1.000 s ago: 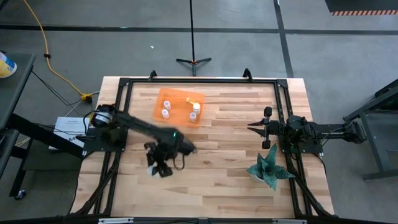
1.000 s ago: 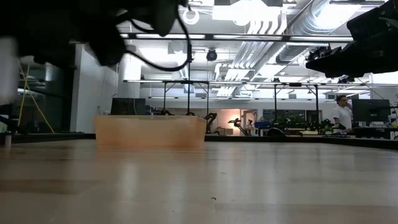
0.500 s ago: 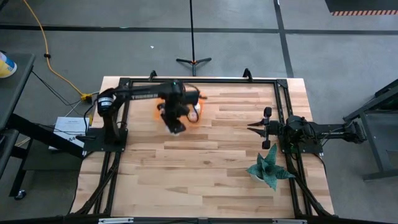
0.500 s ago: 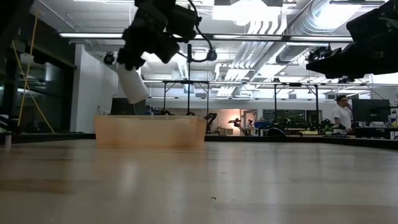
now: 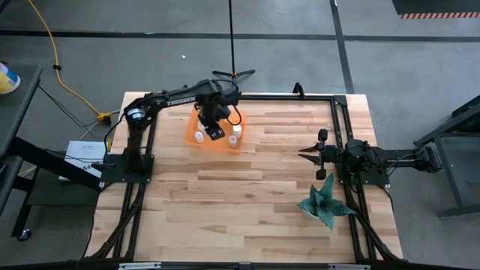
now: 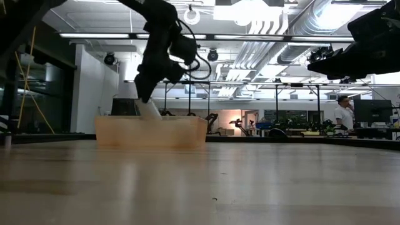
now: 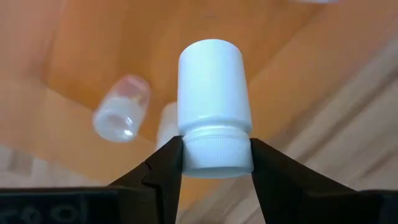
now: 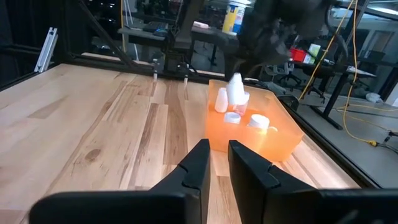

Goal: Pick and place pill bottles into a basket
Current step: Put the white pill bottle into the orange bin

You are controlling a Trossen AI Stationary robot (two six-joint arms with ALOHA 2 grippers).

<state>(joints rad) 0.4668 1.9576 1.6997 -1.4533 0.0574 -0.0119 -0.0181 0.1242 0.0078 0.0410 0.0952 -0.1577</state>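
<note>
My left gripper (image 5: 216,130) stands over the orange tray (image 5: 195,120) at the table's far side and is shut on a white pill bottle (image 7: 214,87). In the low view the bottle (image 6: 149,110) hangs tilted below the gripper (image 6: 149,95), with its lower end behind the tray wall (image 6: 178,132). Other small bottles lie or stand in the tray (image 5: 199,136) (image 5: 235,133) (image 7: 121,113). My right gripper (image 5: 303,153) waits slightly open and empty at the table's right side, above the table. My left gripper pinches the bottle's ribbed white cap (image 7: 214,155) between its two fingers, one on each side. The fingers slant downward from above the tray. The bottle hangs cap up and tilted, its bottom end inside the tray. Whether it touches the tray floor I cannot tell.
A spiky green plant (image 5: 325,202) stands at the near right, close under the right arm. Black frame rails (image 5: 240,97) run along the table's edges. Bare wood (image 5: 240,195) lies across the middle and near side. A person (image 6: 343,114) stands far off in the room.
My left gripper has carried the bottle from the near left of the table up and toward the far edge, to above the tray. It has then gone down, so the bottle's lower end now dips behind the tray wall. The gripper stays shut on the bottle.
</note>
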